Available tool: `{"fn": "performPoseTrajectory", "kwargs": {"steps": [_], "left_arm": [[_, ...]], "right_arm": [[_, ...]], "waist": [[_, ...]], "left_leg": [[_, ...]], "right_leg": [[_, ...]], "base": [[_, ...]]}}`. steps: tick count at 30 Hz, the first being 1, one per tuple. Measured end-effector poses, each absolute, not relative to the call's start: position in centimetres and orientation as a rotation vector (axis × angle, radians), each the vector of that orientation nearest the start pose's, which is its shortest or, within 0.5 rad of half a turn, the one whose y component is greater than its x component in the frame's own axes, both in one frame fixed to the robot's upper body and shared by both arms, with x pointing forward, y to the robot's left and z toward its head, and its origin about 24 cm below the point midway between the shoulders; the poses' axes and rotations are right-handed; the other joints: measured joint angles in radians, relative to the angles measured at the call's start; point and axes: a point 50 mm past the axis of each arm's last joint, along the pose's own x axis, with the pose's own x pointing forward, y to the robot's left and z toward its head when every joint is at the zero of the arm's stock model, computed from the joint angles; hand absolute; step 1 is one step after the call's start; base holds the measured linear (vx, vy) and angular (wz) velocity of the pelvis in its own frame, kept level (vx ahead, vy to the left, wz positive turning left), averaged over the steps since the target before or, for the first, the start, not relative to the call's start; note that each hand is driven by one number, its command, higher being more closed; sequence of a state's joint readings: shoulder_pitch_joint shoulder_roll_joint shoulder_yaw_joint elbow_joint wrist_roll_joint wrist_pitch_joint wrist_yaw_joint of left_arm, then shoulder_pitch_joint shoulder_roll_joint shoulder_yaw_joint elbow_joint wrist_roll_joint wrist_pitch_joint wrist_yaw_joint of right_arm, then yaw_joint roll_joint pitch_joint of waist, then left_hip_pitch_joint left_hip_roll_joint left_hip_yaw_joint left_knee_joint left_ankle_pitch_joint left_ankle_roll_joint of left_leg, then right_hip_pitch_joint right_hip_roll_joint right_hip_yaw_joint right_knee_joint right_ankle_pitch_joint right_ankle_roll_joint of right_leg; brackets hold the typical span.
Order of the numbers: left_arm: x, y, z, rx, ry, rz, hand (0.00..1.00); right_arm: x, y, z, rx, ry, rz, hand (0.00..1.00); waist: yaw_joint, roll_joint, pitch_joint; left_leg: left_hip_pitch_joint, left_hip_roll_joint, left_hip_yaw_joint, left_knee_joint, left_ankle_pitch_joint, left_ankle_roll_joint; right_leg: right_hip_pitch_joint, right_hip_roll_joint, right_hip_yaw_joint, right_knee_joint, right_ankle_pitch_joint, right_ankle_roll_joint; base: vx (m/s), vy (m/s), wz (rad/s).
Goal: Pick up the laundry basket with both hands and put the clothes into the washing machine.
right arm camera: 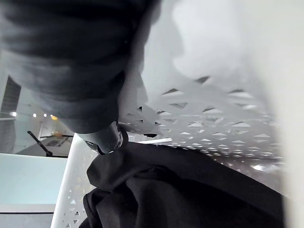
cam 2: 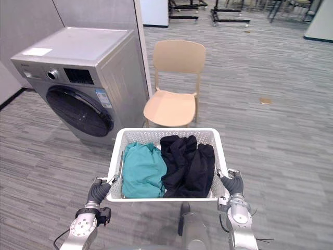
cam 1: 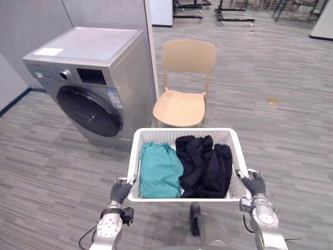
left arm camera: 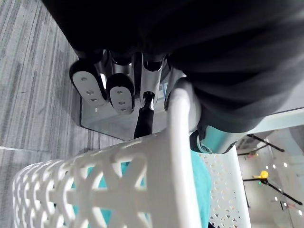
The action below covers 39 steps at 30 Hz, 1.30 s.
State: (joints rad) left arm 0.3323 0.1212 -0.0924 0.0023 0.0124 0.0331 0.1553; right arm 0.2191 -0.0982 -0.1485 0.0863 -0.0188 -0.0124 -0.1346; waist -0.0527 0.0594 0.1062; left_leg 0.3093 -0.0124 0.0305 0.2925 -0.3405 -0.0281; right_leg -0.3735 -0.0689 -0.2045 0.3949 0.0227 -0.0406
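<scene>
Washing machine (cam 1: 88, 86), door shut, at 10 o'clock | my left hand (cam 1: 120, 191) grips the laundry basket (cam 1: 183, 130) rim at 9 | teal garment (cam 1: 158, 169), black clothes (cam 1: 205, 164): probably soft, light; the lattice looks stiff | my right hand (cam 1: 254, 184) clasps the rim at 3.

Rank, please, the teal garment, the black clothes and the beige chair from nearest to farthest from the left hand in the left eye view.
1. Teal garment, in the laundry basket's left half, beside the left hand.
2. Black clothes, right half.
3. Beige chair, beyond the basket.
</scene>
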Motion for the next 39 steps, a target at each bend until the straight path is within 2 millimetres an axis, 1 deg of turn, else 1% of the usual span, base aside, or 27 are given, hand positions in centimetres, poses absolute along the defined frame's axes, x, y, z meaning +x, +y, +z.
{"fn": "performPoseTrajectory", "kwargs": {"steps": [1, 2, 3, 4, 5, 6, 7, 8, 9, 11, 12, 13, 16, 17, 18, 20, 22, 23, 24, 26, 28, 29, 32, 34, 35, 36, 39], "left_arm": [[17.2, 17.6, -2.9, 0.142, 0.354, 0.133, 1.00], [17.0, 17.4, -2.9, 0.128, 0.354, 0.139, 1.00], [16.6, 17.6, -2.7, 0.111, 0.352, 0.163, 1.00], [16.5, 17.5, -2.5, 0.108, 0.345, 0.164, 1.00], [16.7, 17.4, -2.2, 0.103, 0.327, 0.163, 1.00], [16.9, 17.4, -2.0, 0.100, 0.309, 0.161, 1.00], [16.9, 17.4, -1.9, 0.097, 0.301, 0.161, 1.00], [17.2, 17.3, -1.7, 0.090, 0.285, 0.159, 1.00], [17.4, 17.1, -1.6, 0.087, 0.276, 0.153, 1.00], [17.4, 17.1, -1.6, 0.089, 0.276, 0.150, 1.00], [17.4, 17.0, -1.6, 0.088, 0.279, 0.146, 1.00], [17.2, 16.8, -2.0, 0.092, 0.297, 0.137, 1.00], [17.2, 17.4, -2.9, 0.133, 0.342, 0.125, 1.00], [17.2, 17.3, -3.0, 0.135, 0.351, 0.118, 1.00], [17.0, 17.2, -3.3, 0.134, 0.363, 0.116, 1.00], [16.6, 17.4, -4.1, 0.144, 0.402, 0.115, 1.00], [16.5, 17.6, -4.1, 0.150, 0.404, 0.123, 1.00], [16.5, 17.8, -4.1, 0.152, 0.403, 0.129, 1.00], [16.6, 18.0, -4.0, 0.160, 0.398, 0.132, 1.00], [16.7, 18.2, -4.0, 0.169, 0.397, 0.131, 1.00], [16.8, 18.3, -4.3, 0.181, 0.411, 0.130, 1.00], [17.1, 17.7, -5.1, 0.178, 0.436, 0.124, 1.00], [17.5, 17.3, -5.4, 0.187, 0.443, 0.146, 1.00], [19.2, 17.3, -4.9, 0.201, 0.408, 0.159, 1.00], [20.6, 17.2, -4.2, 0.208, 0.368, 0.171, 1.00], [22.4, 17.2, -3.2, 0.222, 0.317, 0.185, 1.00], [26.7, 17.1, -0.2, 0.237, 0.189, 0.229, 1.00]], "right_arm": [[18.9, -22.6, -1.3, -0.148, 0.257, -0.336, 1.00], [18.3, -22.7, -0.2, -0.165, 0.220, -0.333, 1.00], [18.2, -22.4, 0.7, -0.167, 0.188, -0.324, 1.00], [18.2, -22.4, 0.9, -0.162, 0.178, -0.332, 1.00], [18.1, -22.4, 1.2, -0.160, 0.167, -0.348, 1.00], [18.2, -22.4, 1.6, -0.161, 0.148, -0.358, 1.00], [18.2, -22.4, 1.8, -0.161, 0.138, -0.360, 1.00], [18.3, -22.6, 2.0, -0.162, 0.129, -0.366, 1.00], [18.4, -22.8, 2.0, -0.163, 0.128, -0.373, 1.00], [18.5, -22.8, 1.8, -0.163, 0.133, -0.373, 1.00], [18.6, -23.0, 1.4, -0.171, 0.150, -0.372, 1.00], [18.6, -23.3, 0.7, -0.180, 0.180, -0.370, 1.00], [18.1, -22.8, -1.3, -0.139, 0.263, -0.383, 1.00], [18.0, -22.9, -1.4, -0.139, 0.269, -0.389, 1.00], [18.0, -22.9, -1.6, -0.140, 0.276, -0.389, 1.00], [18.1, -22.9, -2.2, -0.172, 0.306, -0.375, 1.00], [18.2, -22.6, -2.7, -0.166, 0.327, -0.370, 1.00], [18.5, -22.4, -2.7, -0.165, 0.324, -0.364, 1.00], [18.9, -22.2, -2.4, -0.165, 0.309, -0.354, 1.00], [19.2, -22.2, -2.3, -0.166, 0.303, -0.350, 1.00], [19.0, -22.1, -2.8, -0.165, 0.325, -0.349, 1.00], [18.9, -22.4, -3.2, -0.179, 0.345, -0.350, 1.00], [19.4, -22.6, -3.2, -0.205, 0.347, -0.333, 1.00], [20.6, -22.4, -2.7, -0.203, 0.318, -0.343, 1.00], [21.7, -22.3, -2.2, -0.202, 0.292, -0.351, 1.00], [23.2, -22.1, -1.1, -0.199, 0.242, -0.357, 1.00], [26.4, -21.6, 1.8, -0.185, 0.119, -0.384, 1.00]], "waist": [[-0.002, 0.014, 0.008], [-0.002, 0.042, 0.017], [0.021, 0.050, 0.017], [0.028, 0.052, 0.017], [0.042, 0.040, 0.021], [0.048, 0.022, 0.021], [0.053, 0.015, 0.020], [0.068, 0.004, 0.021], [0.076, -0.002, 0.026], [0.075, -0.008, 0.028], [0.069, 0.005, 0.023], [0.074, 0.033, 0.016], [0.060, -0.037, -0.006], [0.067, -0.043, 0.002], [0.071, -0.044, 0.003], [0.067, -0.051, 0.012], [0.058, -0.047, 0.011], [0.051, -0.036, 0.009], [0.038, -0.037, 0.006], [0.035, -0.036, 0.005], [0.021, -0.057, -0.002], [0.010, -0.033, 0.001], [0.023, -0.001, 0.008], [0.018, 0.005, 0.035], [0.019, -0.005, 0.064], [0.024, -0.011, 0.109], [0.030, -0.032, 0.178]], "left_leg": [[-0.053, 0.022, 0.006, 0.141, 0.011, -0.018], [-0.183, 0.078, 0.030, 0.454, 0.120, -0.086], [-0.291, 0.154, 0.061, 0.713, 0.203, -0.097], [-0.333, 0.190, 0.073, 0.801, 0.196, -0.088], [-0.399, 0.233, 0.093, 0.874, 0.171, -0.049], [-0.462, 0.250, 0.123, 0.851, 0.140, -0.006], [-0.491, 0.253, 0.137, 0.818, 0.118, 0.002], [-0.534, 0.248, 0.152, 0.701, 0.078, 0.008], [-0.565, 0.222, 0.135, 0.545, 0.065, 0.005], [-0.575, 0.163, 0.072, 0.323, 0.083, -0.024], [-0.553, 0.129, 0.005, 0.123, 0.154, -0.056], [-0.527, 0.135, -0.033, 0.004, 0.327, -0.064], [-0.516, 0.071, 0.026, 0.051, 0.246, -0.012], [-0.522, 0.068, 0.055, 0.096, 0.190, 0.003], [-0.514, 0.067, 0.073, 0.104, 0.169, 0.010], [-0.415, 0.054, 0.150, 0.086, 0.125, 0.040], [-0.339, 0.046, 0.190, 0.033, 0.118, 0.050], [-0.321, 0.045, 0.200, 0.006, 0.119, 0.050], [-0.308, 0.045, 0.210, -0.020, 0.119, 0.049], [-0.296, 0.041, 0.218, -0.038, 0.120, 0.048], [-0.295, 0.013, 0.205, -0.028, 0.122, 0.040], [-0.293, 0.012, 0.166, -0.019, 0.117, 0.033], [-0.308, 0.029, 0.159, -0.039, 0.119, 0.030], [-0.343, 0.031, 0.152, -0.045, 0.130, 0.014], [-0.383, 0.030, 0.151, -0.037, 0.135, 0.007], [-0.428, 0.030, 0.152, -0.016, 0.136, 0.007], [-0.611, 0.032, 0.153, 0.075, 0.135, 0.007]], "right_leg": [[0.030, 0.006, -0.017, 0.001, -0.023, 0.002], [0.090, 0.034, -0.029, -0.001, -0.072, -0.007], [0.147, 0.066, -0.026, -0.007, -0.117, -0.021], [0.184, 0.080, -0.027, -0.018, -0.134, -0.026], [0.262, 0.090, -0.026, -0.054, -0.152, -0.031], [0.331, 0.085, -0.012, -0.108, -0.154, -0.030], [0.360, 0.080, -0.006, -0.132, -0.154, -0.030], [0.401, 0.065, 0.014, -0.168, -0.154, -0.030], [0.428, 0.046, 0.033, -0.181, -0.158, -0.022], [0.459, 0.011, 0.056, -0.183, -0.186, 0.024], [0.483, -0.003, 0.087, -0.186, -0.212, 0.064], [0.509, 0.009, 0.121, -0.196, -0.249, 0.112], [0.523, -0.078, 0.167, -0.218, -0.252, 0.124], [0.504, -0.094, 0.176, -0.173, -0.249, 0.134], [0.482, -0.103, 0.180, -0.118, -0.250, 0.140], [0.362, -0.171, 0.166, 0.183, -0.233, 0.207], [0.300, -0.201, 0.122, 0.282, -0.247, 0.181], [0.265, -0.194, 0.095, 0.279, -0.252, 0.174], [0.227, -0.179, 0.065, 0.232, -0.256, 0.166], [0.191, -0.140, 0.060, 0.112, -0.253, 0.156], [0.195, -0.113, 0.073, -0.030, -0.157, 0.120], [0.205, -0.110, 0.076, -0.034, -0.132, 0.135], [0.212, -0.094, 0.074, -0.090, -0.122, 0.127], [0.183, -0.090, 0.068, -0.102, -0.102, 0.121], [0.146, -0.092, 0.068, -0.098, -0.095, 0.118], [0.102, -0.093, 0.068, -0.081, -0.087, 0.114], [-0.056, -0.108, 0.067, -0.028, -0.080, 0.109]], "base": [[0.81, -0.217, 0.48], [0.80, -0.205, 0.15], [0.66, -0.151, -0.05], [0.65, -0.121, -0.32], [0.61, -0.081, -0.15], [0.59, -0.063, -0.14], [0.55, -0.018, -0.27], [0.51, 0.049, -0.44], [0.59, 0.140, -0.51], [0.41, 0.185, -0.40], [0.40, 0.281, -0.66], [0.48, 0.333, -0.69], [0.32, 0.220, -0.45], [0.37, 0.286, -0.52], [0.32, 0.301, -0.78], [0.24, 0.237, -0.76], [0.21, 0.198, -0.52], [0.23, 0.189, -0.44], [0.18, 0.122, -0.28], [0.17, 0.047, -0.08], [0.19, -0.029, 0.30], [0.19, -0.051, 0.25], [0.15, -0.022, -0.04], [0.04, -0.026, 0.07], [-0.05, -0.022, 0.04], [-0.13, -0.031, 0.05], [-0.18, -0.034, 0.14]]}}
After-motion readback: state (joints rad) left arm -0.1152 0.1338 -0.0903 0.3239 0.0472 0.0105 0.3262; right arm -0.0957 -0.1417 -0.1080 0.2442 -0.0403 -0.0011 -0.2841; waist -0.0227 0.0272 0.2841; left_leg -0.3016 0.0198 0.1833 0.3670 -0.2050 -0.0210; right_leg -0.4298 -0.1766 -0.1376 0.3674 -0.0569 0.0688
